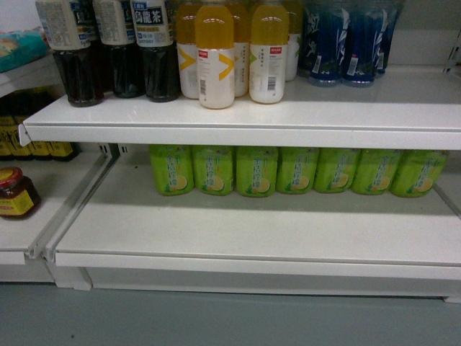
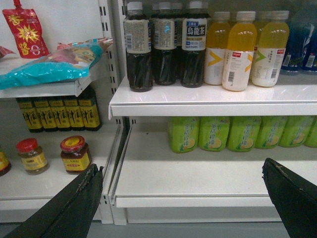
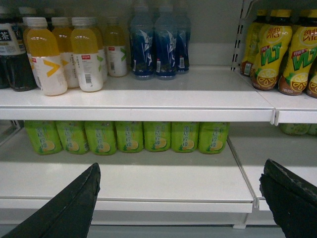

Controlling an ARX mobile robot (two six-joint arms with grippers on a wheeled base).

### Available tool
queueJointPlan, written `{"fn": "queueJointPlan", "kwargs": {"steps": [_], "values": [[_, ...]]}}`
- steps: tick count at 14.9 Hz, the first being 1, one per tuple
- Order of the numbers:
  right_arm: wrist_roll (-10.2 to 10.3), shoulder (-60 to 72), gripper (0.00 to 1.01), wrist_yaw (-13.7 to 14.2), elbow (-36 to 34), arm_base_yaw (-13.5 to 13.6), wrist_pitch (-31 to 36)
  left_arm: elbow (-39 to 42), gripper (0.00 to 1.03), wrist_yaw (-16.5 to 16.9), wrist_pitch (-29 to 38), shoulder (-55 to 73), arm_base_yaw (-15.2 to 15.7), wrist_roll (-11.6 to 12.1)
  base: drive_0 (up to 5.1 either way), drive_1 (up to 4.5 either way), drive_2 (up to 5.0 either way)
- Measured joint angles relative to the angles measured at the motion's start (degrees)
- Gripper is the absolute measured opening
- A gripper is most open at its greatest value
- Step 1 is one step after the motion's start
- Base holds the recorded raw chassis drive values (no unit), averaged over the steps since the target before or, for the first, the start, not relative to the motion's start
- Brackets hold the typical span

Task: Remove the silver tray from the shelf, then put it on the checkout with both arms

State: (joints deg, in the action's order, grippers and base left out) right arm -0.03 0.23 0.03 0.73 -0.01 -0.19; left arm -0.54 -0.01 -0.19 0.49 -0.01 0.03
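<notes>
Though I am looking for the silver tray, none of my three views shows it, nor the checkout worktop; what fills them is the shelf [image 1: 238, 231], a white board with a thin front lip, its front part bare and a row of green bottles [image 1: 288, 170] standing along the back, their yellow-green labels carrying a lemon-slice picture and writing too small for me to read. Above it a second white shelf board [image 1: 245, 119] carries dark tea bottles [image 2: 193, 49] with white labels and black Chinese characters, one label bearing the word SUNTORY in small print. Beside them stand orange drink bottles [image 1: 215, 61] with white lower bands marked by a yellow arrow shape and a barcode, then blue bottles [image 3: 161, 47] with white streaks. From the left wrist view, my left hand [image 2: 183, 198] is spread wide, its two black fingers low at either edge of the frame with nothing between them. My right hand [image 3: 181, 198] is likewise wide apart and holds nothing. Further left I see red-lidded jars [image 2: 74, 153], dark bottles with yellow labels [image 2: 59, 114], a teal packet [image 2: 49, 64] and a red pouch [image 2: 25, 29] with gold characters. Far right stand yellow-capped bottles [image 3: 270, 54] labelled with large green letters I read as VLT.
</notes>
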Motion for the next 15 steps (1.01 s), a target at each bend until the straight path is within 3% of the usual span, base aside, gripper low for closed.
{"fn": "queueJointPlan", "kwargs": {"steps": [15], "values": [[-0.07,0.00,0.98,-0.07,0.00,0.00,0.00,0.00,0.98,0.00,-0.04,0.00,0.00,-0.02,0.0,0.00,0.0]]}}
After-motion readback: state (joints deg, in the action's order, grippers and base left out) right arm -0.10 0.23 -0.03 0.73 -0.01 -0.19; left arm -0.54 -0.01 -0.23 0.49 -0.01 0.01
